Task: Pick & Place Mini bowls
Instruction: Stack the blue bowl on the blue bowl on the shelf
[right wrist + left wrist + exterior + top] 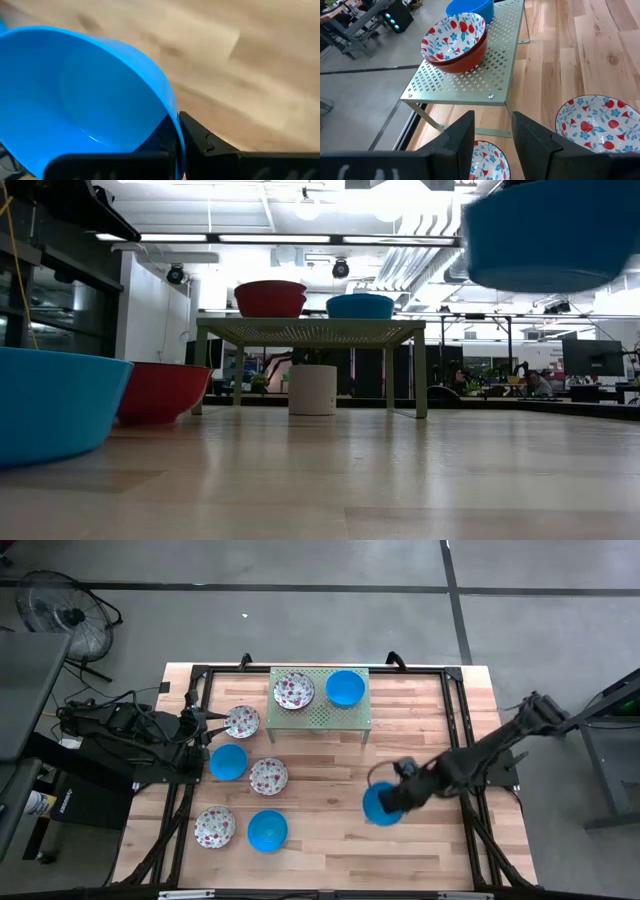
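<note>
My right gripper (397, 794) is shut on a bright blue mini bowl (380, 804) over the table's right half; the low view shows this bowl (550, 235) lifted clear. The pale green rack (320, 717) carries a floral bowl (293, 690), which sits in a second bowl with a red outside (462, 60), and a blue bowl (345, 688). On the table's left lie floral bowls (241, 721), (268, 776), (214, 827) and blue bowls (228, 761), (267, 831). My left gripper (492, 132) is open at the left edge, above a floral bowl (487, 160). My right gripper pinches the blue bowl's rim (175, 122), with one finger inside the bowl and the other finger (200, 137) outside its wall. The bowl is lifted clear of the table and sits tilted in the hold.
The rack stands on thin legs at the table's far middle. Bare wood lies around and in front of the held bowl on the right half (430, 850). Black frame rails (455, 710) run along the table's sides. A fan (60, 615) stands on the floor at far left.
</note>
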### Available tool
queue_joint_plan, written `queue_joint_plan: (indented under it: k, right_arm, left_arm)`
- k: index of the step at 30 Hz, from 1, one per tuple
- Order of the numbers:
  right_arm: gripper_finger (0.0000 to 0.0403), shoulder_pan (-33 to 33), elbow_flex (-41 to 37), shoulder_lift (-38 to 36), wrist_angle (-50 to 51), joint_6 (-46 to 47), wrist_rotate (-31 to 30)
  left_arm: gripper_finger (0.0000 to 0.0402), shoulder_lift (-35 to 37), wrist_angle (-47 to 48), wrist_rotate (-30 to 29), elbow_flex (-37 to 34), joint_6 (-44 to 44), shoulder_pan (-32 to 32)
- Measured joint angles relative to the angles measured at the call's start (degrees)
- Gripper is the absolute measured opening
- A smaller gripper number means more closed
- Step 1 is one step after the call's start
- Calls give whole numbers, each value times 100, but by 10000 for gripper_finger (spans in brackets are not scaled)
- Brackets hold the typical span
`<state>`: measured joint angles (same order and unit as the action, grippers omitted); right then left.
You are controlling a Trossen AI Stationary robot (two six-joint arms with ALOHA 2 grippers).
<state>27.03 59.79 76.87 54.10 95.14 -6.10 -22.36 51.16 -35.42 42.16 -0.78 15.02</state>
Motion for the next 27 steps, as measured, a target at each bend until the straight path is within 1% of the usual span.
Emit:
queue_joint_plan:
  k: [3,7,12,15,21,27]
  right_arm:
    - [1,-547,0,-422,144,-603,-88]
    - [0,-1395,5,-894,154,-1511,4]
    - [0,-2582,249,-1110,156,-2567,289]
    - [0,-3254,556,-1040,140,-3159,442]
    - [0,-4427,1309,-682,143,-3904,760]
    - [0,-5261,2281,11,143,-4387,1055]
  left_arm:
    - [127,1,0,2,-1,0,-1]
    - [127,1,-2,-2,0,2,1]
    - [127,1,-2,4,-1,2,-1]
    - [127,1,0,4,1,-5,0]
    - [127,1,0,-3,0,-39,0]
    - [127,0,-38,-11,0,-315,-1]
